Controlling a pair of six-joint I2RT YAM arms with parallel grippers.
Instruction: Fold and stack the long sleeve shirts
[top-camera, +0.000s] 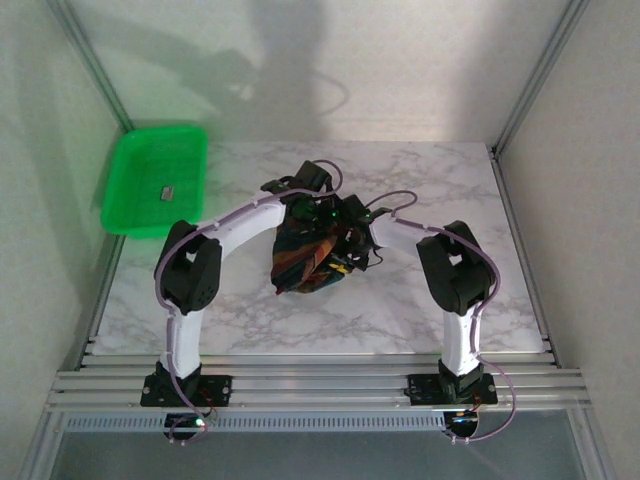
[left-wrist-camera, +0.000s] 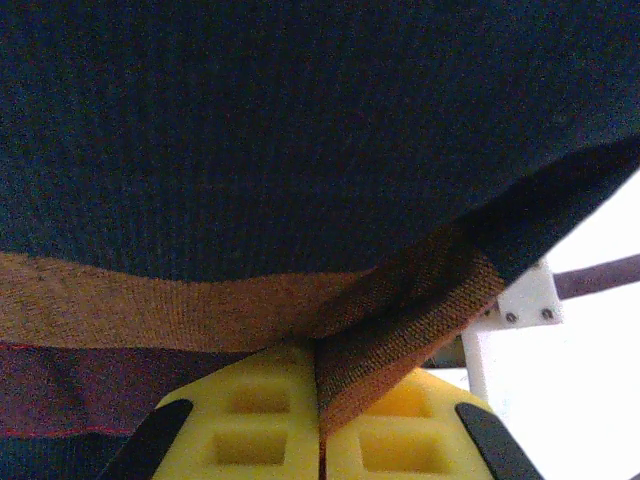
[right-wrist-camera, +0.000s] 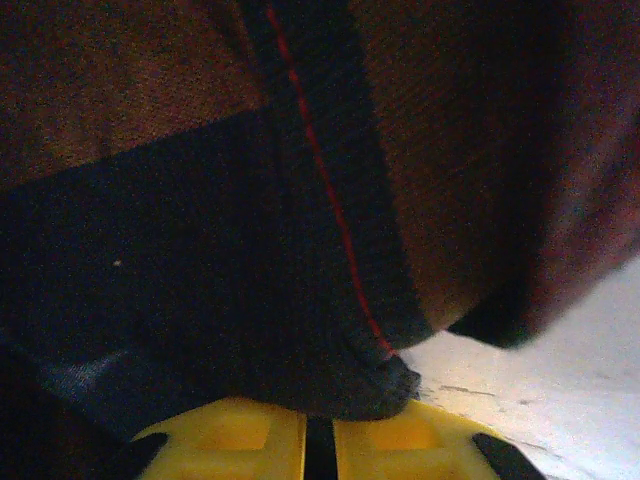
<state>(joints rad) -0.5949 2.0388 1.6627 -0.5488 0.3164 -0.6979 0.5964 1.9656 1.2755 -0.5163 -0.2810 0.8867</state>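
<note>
Sitting at the far left corner of the marble table (top-camera: 420, 310), one green tray (top-camera: 130, 218) holds a single small grey object (top-camera: 167, 190), too small to identify. One striped shirt (top-camera: 305, 262) is bunched in a heap at the middle of the table, well apart from the tray, between the two arms. The left gripper (left-wrist-camera: 320, 372) has its yellow pads pressed together on an orange fold of the shirt. The right gripper (right-wrist-camera: 318, 428) has its pads almost meeting, clamped on a dark hem with a thin red stripe.
</note>
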